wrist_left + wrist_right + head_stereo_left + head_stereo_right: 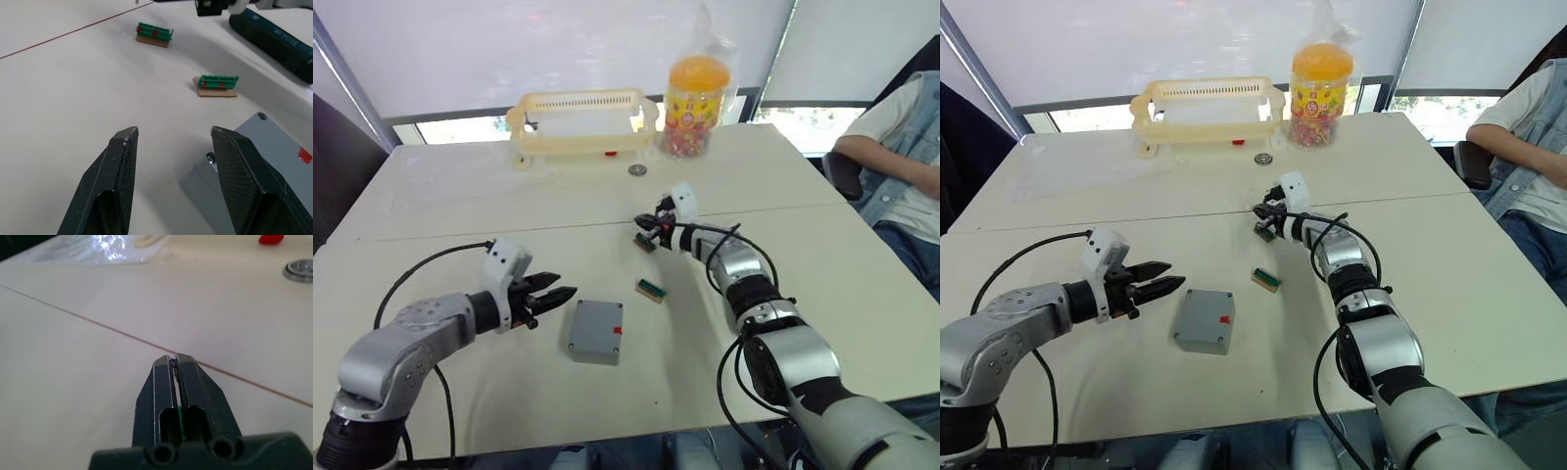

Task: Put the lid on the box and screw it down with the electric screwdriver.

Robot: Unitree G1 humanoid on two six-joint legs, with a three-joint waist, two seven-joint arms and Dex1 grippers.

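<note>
The grey box [596, 331] lies in the middle of the table with a flat face up, a red mark on it and a hole at a corner [262, 116]. I cannot tell whether that flat face is the lid. My left gripper [563, 286] hovers open just left of the box, its fingers [122, 161] pointing at the box's near corner. Further back, my right gripper [644, 225] is shut, tips nearly level over a green-and-tan block [647, 243]. A tiny shiny speck sits at its fingertips [172, 360]. The electric screwdriver is in view of my left wrist camera.
A second green-and-tan block [651, 289] lies between the box and my right arm. At the far edge stand a pale yellow slotted basket [582, 122] and an orange-lidded candy jar [697, 108], with a small metal ring [637, 169] in front. A person [901, 147] sits at the right.
</note>
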